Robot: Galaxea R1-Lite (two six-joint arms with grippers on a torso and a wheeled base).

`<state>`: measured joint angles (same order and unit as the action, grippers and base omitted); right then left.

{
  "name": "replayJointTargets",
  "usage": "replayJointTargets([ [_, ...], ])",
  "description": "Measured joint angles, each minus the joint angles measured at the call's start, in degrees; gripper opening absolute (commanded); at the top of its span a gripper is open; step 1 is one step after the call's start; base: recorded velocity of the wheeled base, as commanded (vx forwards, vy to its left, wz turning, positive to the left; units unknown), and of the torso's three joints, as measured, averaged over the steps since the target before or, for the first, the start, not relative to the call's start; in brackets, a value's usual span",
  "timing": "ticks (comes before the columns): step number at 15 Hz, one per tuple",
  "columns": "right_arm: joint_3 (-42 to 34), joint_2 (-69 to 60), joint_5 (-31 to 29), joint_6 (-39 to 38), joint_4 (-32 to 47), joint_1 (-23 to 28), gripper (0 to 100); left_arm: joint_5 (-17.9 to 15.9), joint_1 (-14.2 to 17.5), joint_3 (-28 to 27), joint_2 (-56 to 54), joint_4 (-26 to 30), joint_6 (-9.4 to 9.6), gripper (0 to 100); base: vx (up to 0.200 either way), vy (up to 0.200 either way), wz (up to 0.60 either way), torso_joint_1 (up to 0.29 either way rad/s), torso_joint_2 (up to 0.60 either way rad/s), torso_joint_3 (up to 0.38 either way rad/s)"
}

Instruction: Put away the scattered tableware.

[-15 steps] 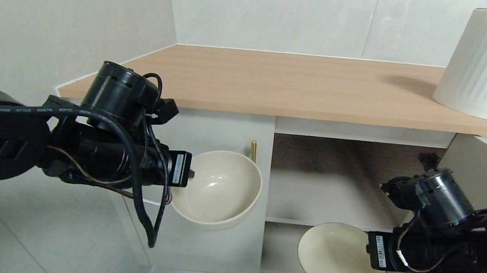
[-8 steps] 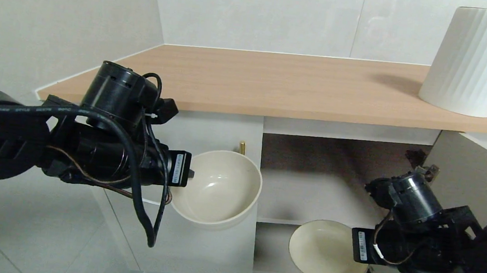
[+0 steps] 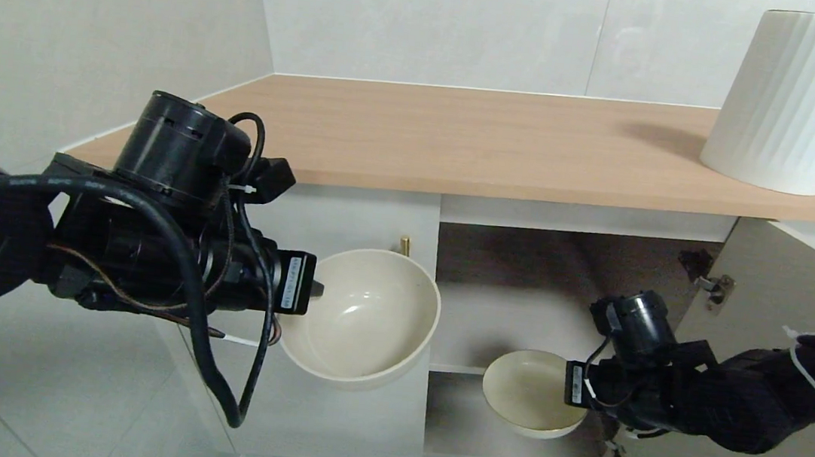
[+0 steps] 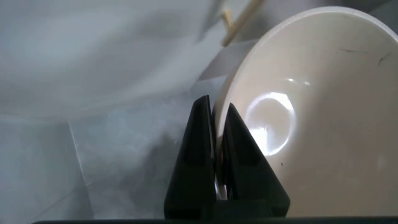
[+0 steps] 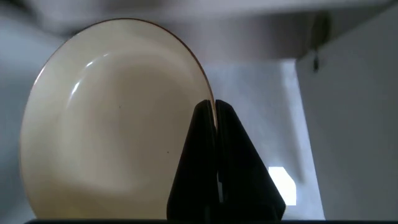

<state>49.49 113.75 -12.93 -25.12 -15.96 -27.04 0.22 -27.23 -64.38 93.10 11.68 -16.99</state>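
The left gripper (image 3: 317,292) clamps the deep cream bowl (image 3: 367,323) by its rim; the right gripper (image 3: 574,386) clamps a shallow bowl (image 3: 526,392) at the open cabinet (image 3: 474,319).

Right hand (image 5: 215,111) pinches the rim of the shallow cream bowl (image 5: 112,118)

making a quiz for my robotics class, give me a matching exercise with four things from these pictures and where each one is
Things
1. deep bowl
2. shallow dish
3. ribbed white container
4. gold handle

Places
A. standing on the wooden countertop
B. fixed to the closed cabinet door
C. clamped at its rim by the left gripper, in front of that door
D. clamped at its rim by the right gripper, at the open cabinet

Pairs: 1-C, 2-D, 3-A, 4-B
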Motion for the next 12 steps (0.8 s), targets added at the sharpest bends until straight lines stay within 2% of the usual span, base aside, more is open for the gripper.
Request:
replayJointTargets([
  [2,3.58,3.21,0.02,1.56,-1.11,1.72,0,0.0,-0.07,0.55,-0.32,0.04,0.9,0,0.0,0.0,0.0,0.0,0.0,0.0],
  [12,18.51,16.1,0.02,3.89,-1.19,8.47,0,0.13,-1.37,1.27,-0.6,-0.02,1.04,0,0.0,0.0,0.0,0.0,0.0,0.0],
])
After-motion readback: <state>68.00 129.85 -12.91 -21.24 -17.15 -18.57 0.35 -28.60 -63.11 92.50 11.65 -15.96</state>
